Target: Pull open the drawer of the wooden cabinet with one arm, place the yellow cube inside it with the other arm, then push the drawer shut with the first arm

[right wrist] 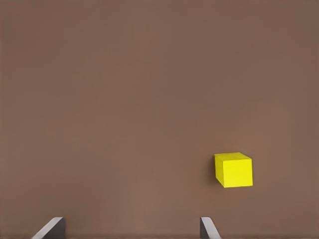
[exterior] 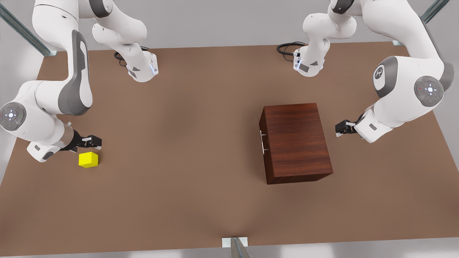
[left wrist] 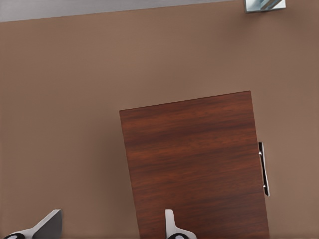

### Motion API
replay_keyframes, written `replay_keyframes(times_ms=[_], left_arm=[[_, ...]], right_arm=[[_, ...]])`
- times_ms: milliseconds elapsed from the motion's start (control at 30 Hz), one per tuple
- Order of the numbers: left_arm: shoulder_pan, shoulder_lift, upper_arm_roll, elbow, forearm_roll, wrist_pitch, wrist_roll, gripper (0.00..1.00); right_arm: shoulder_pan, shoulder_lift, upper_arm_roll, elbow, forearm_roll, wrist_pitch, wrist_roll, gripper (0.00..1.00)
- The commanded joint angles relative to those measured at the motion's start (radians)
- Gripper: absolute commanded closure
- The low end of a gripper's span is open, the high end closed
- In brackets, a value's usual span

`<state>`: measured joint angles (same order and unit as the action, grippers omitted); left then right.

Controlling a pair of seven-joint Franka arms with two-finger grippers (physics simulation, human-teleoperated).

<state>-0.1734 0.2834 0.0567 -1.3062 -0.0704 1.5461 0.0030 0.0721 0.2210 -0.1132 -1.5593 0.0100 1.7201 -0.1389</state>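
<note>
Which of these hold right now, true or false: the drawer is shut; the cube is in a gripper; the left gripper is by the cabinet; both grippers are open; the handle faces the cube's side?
1. The drawer is shut. True.
2. The yellow cube is held. False: it sits on the table, beside the right gripper.
3. The left gripper is by the cabinet. True.
4. Both grippers are open. True, nothing between the fingers.
5. The handle faces away from the cube. False: it faces the cube's side.

bare table around handle
</note>
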Motion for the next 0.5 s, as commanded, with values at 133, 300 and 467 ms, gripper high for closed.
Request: replay_keyframes(times_ms=[133,300,467], left_arm=[[-0.156,0.014,0.000,0.002,0.124,0.012,-0.110,0.00],[-0.334,0.054,-0.044,0.047,0.124,0.037,-0.423,0.00],[-0.468,0.195,-0.107,0.169,0.100,0.101,-0.986,0.00]], right_arm=[[0.000,0.000,0.000,0.001,0.001,-0.001,-0.021,0.00],[0.000,0.000,0.000,0.002,0.001,0.001,-0.019,0.00],[0.000,0.000,0.000,0.002,0.001,0.003,-0.019,0.00]])
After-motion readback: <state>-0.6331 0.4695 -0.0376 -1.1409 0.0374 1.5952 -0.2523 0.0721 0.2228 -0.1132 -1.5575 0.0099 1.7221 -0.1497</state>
